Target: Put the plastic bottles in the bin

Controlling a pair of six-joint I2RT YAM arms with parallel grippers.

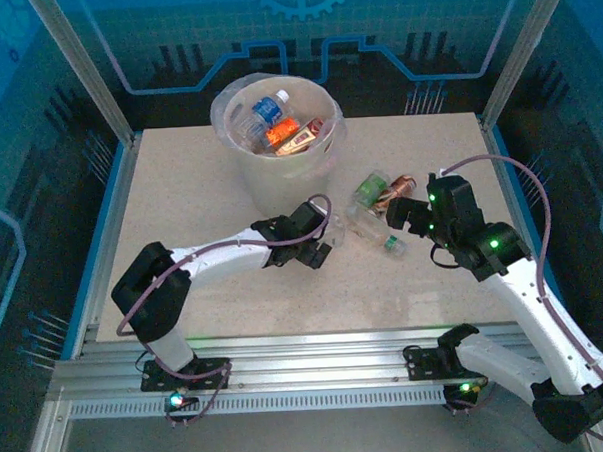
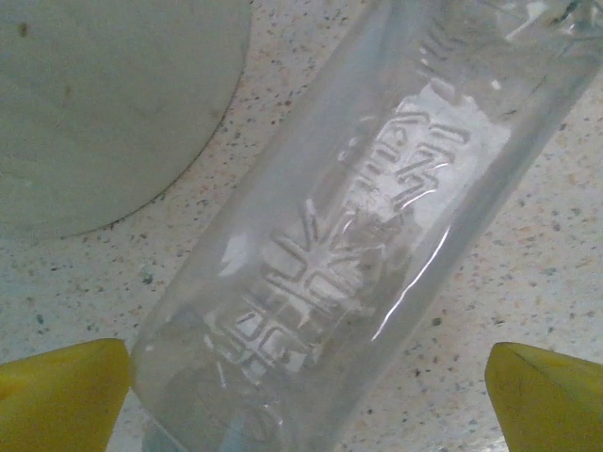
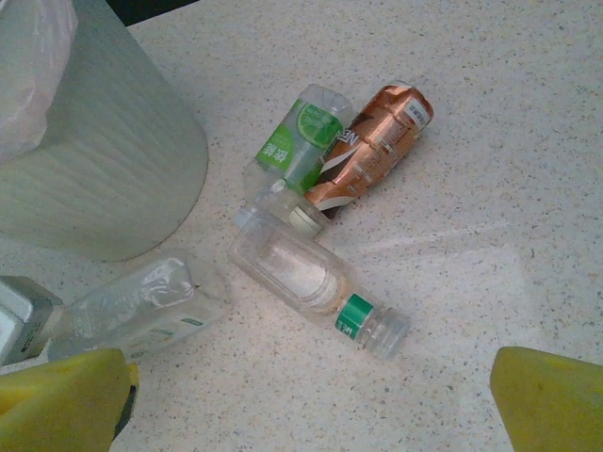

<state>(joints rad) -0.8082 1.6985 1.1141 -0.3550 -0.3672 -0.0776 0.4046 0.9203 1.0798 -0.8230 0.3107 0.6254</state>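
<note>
A clear embossed bottle (image 2: 358, 235) lies on the table between the wide-apart yellow fingers of my left gripper (image 2: 306, 405), which is open around it; the same bottle (image 1: 334, 228) lies just right of the bin's foot. The bin (image 1: 278, 137) stands at the back and holds several bottles (image 1: 277, 127). Three more bottles lie in a cluster: a green-labelled one (image 3: 297, 141), a copper one (image 3: 372, 146) and a clear one with a green neck band (image 3: 316, 282). My right gripper (image 3: 306, 405) hovers open, nothing in it, just short of that cluster (image 1: 401, 217).
The bin's wall (image 2: 94, 104) stands close to the left gripper's left side. Blue glass walls and metal posts (image 1: 84, 65) enclose the table. Open speckled tabletop (image 1: 404, 282) stretches in front of the bottles.
</note>
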